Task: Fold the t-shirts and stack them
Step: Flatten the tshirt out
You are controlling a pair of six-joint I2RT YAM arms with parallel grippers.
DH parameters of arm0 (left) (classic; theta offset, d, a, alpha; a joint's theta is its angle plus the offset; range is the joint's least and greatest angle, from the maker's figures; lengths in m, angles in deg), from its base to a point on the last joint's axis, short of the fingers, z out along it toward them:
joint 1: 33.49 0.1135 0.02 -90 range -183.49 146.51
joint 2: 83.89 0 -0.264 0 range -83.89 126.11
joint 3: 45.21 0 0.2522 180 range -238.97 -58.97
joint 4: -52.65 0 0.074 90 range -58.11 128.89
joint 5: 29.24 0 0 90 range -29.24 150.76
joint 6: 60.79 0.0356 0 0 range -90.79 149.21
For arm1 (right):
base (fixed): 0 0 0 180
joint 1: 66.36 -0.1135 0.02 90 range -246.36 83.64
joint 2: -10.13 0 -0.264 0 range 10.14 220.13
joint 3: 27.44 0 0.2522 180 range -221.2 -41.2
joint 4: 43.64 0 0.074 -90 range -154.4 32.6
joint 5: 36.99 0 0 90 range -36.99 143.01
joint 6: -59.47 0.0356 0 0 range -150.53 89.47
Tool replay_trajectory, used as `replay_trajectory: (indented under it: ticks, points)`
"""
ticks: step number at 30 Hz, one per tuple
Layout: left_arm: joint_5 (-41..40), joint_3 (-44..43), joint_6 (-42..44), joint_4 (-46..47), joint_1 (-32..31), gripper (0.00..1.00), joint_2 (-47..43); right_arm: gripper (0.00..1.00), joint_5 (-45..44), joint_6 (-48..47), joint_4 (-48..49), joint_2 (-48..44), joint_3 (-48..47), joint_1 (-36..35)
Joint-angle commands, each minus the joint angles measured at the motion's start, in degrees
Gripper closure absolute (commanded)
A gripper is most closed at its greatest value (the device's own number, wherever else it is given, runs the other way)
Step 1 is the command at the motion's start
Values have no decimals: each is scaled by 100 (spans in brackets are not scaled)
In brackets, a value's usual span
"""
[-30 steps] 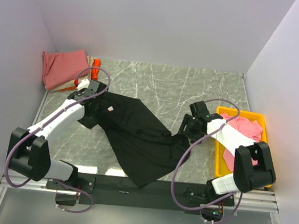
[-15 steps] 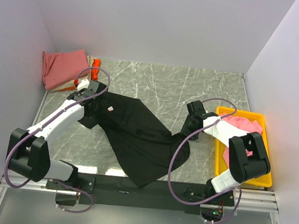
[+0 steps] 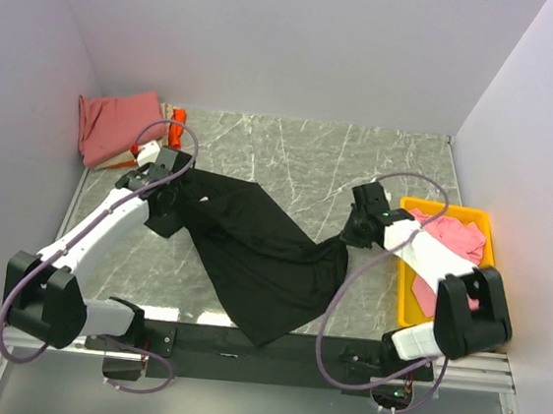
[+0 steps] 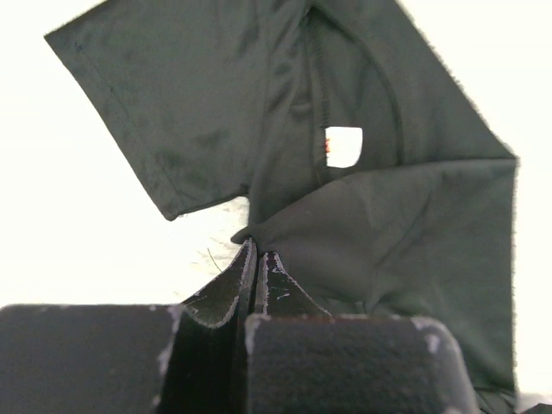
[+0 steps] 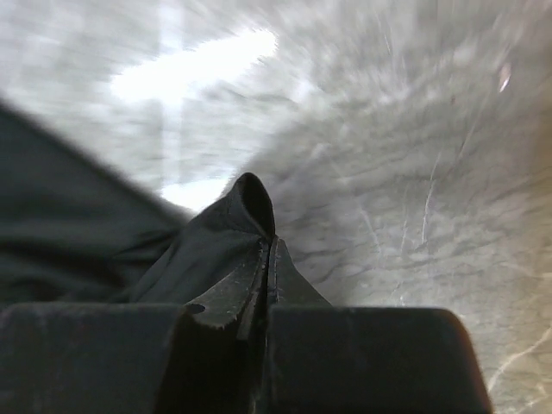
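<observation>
A large black t-shirt lies spread and rumpled across the middle of the table, its lower corner hanging over the near edge. My left gripper is shut on the cloth near the collar; in the left wrist view the left gripper pinches a fold just below the white neck tag. My right gripper is shut on the shirt's right edge, and in the right wrist view the right gripper holds a raised peak of black cloth. A folded dusty-red t-shirt lies at the back left.
An orange cloth shows beside the red shirt. A yellow bin stands at the right edge with a pink t-shirt in it. Walls close in the table at the left, back and right.
My right gripper has shut on the black t-shirt's right edge. My left arm has shifted slightly, and the neck tag still shows from above.
</observation>
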Motion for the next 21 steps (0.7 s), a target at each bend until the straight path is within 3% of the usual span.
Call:
replay_trajectory:
  ticks: [1, 11, 21]
  points:
    - [-169, -444, -68, 4, -15, 99, -510, 100, -131, -288, 170, -939, -385, -45]
    - [-460, -2279, 485, 311, -15, 99, -1600, 100, -448, -859, -156, -2813, -2193, -45]
    - [489, -3985, 1609, 1260, -15, 100, -2629, 100, 317, -1448, -297, -3684, -4128, -45]
